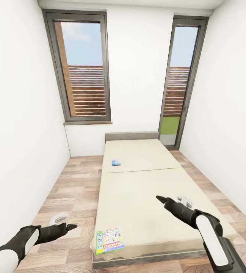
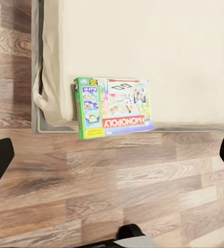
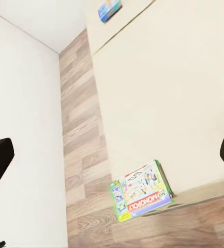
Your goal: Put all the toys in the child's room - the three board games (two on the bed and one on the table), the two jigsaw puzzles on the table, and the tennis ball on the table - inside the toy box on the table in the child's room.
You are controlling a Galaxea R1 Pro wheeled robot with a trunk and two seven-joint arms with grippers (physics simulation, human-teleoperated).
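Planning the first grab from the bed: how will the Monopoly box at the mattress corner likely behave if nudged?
The Monopoly box looks flat and stiff, so it probably slides rather than rolls. Sitting at the corner of the bed, it could tip onto the floor if pushed outward.

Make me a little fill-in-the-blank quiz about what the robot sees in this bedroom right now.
1. The Monopoly box lies at the near corner of the ____.
2. The small blue box lies on the mattress, nearer the ____ than the Monopoly box is.
3. The left hand hovers over the wooden ____.
4. The right hand hovers above the mattress, holding ____.

Missing words: bed; headboard; floor; nothing
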